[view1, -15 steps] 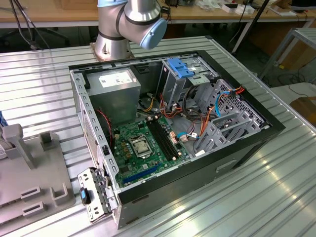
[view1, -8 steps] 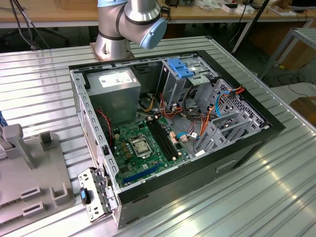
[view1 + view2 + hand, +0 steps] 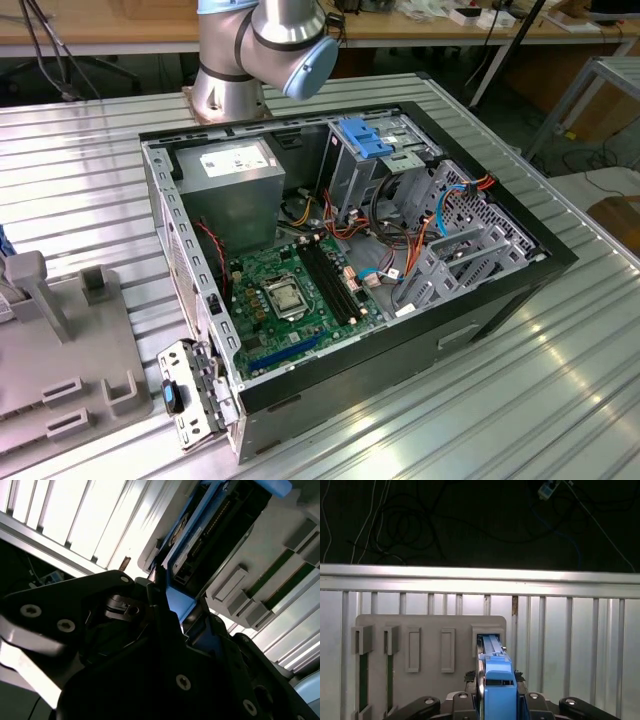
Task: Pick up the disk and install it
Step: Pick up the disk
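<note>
**Disk clamped at the grey holder, computer case open**

Exterior view: the grey holder (image 3: pixel 60 330) lies on the slatted metal table (image 3: pixel 560 400). Beside the holder, toward the exterior view's right, stands the computer case (image 3: pixel 500 290), its side off and the green motherboard (image 3: pixel 290 290) exposed. A light blue bracket (image 3: pixel 362 137) sits in the corner of the case far from the holder. The base of the arm (image 3: pixel 270 40) stands behind the case, well apart from the holder.

First wrist view: the gripper (image 3: pixel 497 692) reaches toward the holder (image 3: pixel 427 622). The disk (image 3: pixel 497 672) stands on edge between its fingers, the blue rail facing the camera, and its far end meets the holder's end slot. The fingers sit close against both sides of the disk, pinching it.

Second wrist view: the disk (image 3: pixel 210 535) runs from the gripper (image 3: pixel 176 607) to the holder (image 3: pixel 280 545), its dark body framed by the blue rail. One black finger (image 3: pixel 159 592) presses on the rail. Whether the disk's far end rests in the slot or is lifted clear of it, I cannot tell.
</note>
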Available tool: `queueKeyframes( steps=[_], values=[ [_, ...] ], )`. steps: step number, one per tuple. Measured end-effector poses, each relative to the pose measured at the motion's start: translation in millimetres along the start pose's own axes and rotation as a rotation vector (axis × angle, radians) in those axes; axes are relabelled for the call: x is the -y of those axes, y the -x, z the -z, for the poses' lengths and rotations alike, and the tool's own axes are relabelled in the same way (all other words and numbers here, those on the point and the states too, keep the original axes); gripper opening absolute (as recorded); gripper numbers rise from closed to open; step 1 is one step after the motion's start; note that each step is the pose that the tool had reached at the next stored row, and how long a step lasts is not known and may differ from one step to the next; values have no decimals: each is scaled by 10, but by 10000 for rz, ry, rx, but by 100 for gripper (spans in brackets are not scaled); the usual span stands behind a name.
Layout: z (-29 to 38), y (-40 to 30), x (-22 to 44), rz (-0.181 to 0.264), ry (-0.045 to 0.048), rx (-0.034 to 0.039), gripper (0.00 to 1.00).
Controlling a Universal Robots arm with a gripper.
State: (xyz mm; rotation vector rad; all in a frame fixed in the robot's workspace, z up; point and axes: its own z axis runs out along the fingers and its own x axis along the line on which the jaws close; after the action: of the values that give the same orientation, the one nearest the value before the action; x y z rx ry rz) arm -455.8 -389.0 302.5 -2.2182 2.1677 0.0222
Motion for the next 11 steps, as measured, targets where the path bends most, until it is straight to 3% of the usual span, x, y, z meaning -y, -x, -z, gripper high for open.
queueKeyframes(
  steps=[11],
  values=[
    [197,7,3,0,12,-24,37]
  ],
)
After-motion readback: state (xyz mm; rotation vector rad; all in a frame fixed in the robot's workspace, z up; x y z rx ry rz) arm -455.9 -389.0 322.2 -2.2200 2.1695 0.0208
